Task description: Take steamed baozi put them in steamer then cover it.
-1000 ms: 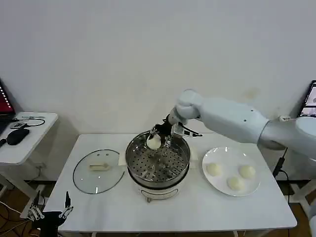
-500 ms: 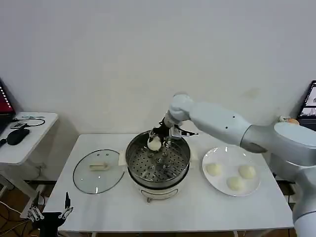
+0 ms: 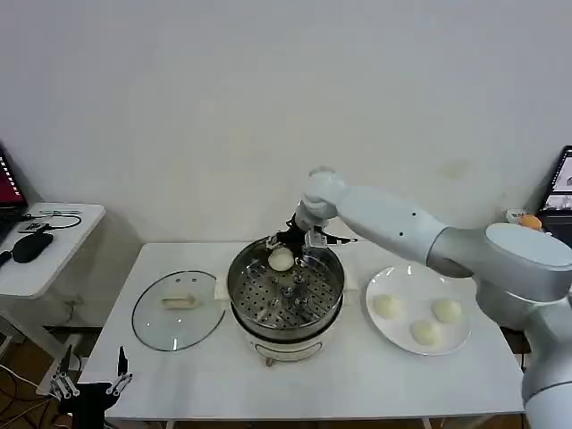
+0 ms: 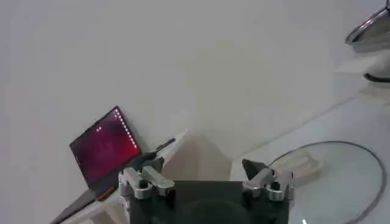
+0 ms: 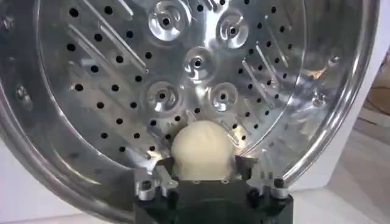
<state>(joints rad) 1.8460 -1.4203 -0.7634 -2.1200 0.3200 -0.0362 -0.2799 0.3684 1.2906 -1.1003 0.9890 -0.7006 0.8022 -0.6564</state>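
A: Jaws of the right gripper (image 3: 284,248) sit either side of one steamed baozi (image 3: 281,259), clamped on it as far as I can judge; the bun is low over the perforated tray (image 5: 183,73) at the far side of the steamer (image 3: 286,290), centre of frame.

B: Risks?

A: If the jaws part while the bun is off the tray, it may roll toward the wall. Soft dough could also stick to a finger (image 5: 159,172) and lift out on retreat.

B: Arm pose?

A: Right arm reaches in from the right edge, forearm slanting up-left, wrist bent over the far rim. Left gripper (image 4: 204,182) hangs parked at lower left, above tabletop (image 3: 179,375) height, jaws apart.

B: The rest?

A: Three baozi on the white plate (image 3: 384,332), right of the steamer. Glass cover (image 3: 177,309) lies flat on the left.
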